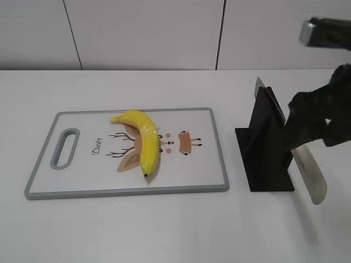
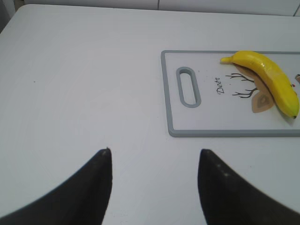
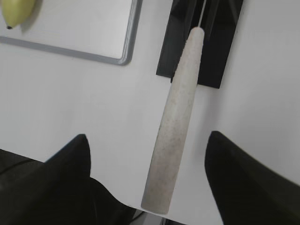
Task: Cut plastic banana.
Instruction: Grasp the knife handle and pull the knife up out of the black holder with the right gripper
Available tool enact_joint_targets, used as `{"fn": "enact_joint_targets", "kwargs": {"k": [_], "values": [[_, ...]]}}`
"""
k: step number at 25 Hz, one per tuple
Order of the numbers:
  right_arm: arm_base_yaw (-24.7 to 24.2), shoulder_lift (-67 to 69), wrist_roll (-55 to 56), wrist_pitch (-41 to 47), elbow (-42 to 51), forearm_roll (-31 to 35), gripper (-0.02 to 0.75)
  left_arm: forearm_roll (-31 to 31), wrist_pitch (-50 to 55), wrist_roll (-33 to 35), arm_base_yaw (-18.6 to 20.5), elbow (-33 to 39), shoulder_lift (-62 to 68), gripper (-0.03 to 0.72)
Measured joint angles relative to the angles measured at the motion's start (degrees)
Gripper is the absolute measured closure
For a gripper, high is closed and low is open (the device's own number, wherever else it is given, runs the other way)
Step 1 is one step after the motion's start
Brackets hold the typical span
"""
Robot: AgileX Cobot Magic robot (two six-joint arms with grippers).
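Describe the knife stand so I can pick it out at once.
On the white table, look right of the grey-rimmed cutting board. The knife stand is the upright black holder on a flat black base, the only dark object resting on the table.
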Motion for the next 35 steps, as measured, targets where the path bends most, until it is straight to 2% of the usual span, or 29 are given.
{"fn": "enact_joint_targets", "kwargs": {"k": [7, 9, 14, 21, 23, 24, 25, 35], "values": [[0.0, 8.5, 3.6, 1.1, -0.1, -1.1, 0.160, 0.0, 0.0, 0.0, 0.0, 0.0, 0.0, 0.149], [0.0, 9.1, 3.8, 1.4, -0.1, -1.1, 0.185, 0.0, 0.0, 0.0, 0.0, 0.0, 0.0, 0.149], [0.0, 10.8, 4.2, 2.8, -0.2, -1.2, 0.320, 0.0, 0.0, 0.0, 0.0, 0.0, 0.0, 0.156], [0.0, 12.0, 4.4, 2.8, -0.2, -1.3, 0.370, 0.0, 0.0, 0.0, 0.0, 0.0, 0.0, 0.163], [0.0, 12.0, 4.4, 2.8, -0.2, -1.3, 0.454, 0.0, 0.0, 0.0, 0.0, 0.0, 0.0, 0.163], [0.0, 12.0, 4.5, 2.8, -0.2, -1.3, 0.536, 0.0, 0.0, 0.0, 0.0, 0.0, 0.0, 0.163], [0.0, 12.0, 5.3, 3.0, -0.2, -1.3, 0.564, 0.0, 0.0, 0.0, 0.0, 0.0, 0.0, 0.163], [0.0, 11.5, 6.2, 2.8, -0.2, -1.3, 0.563, 0.0, 0.0, 0.0, 0.0, 0.0, 0.0, 0.163]]}}
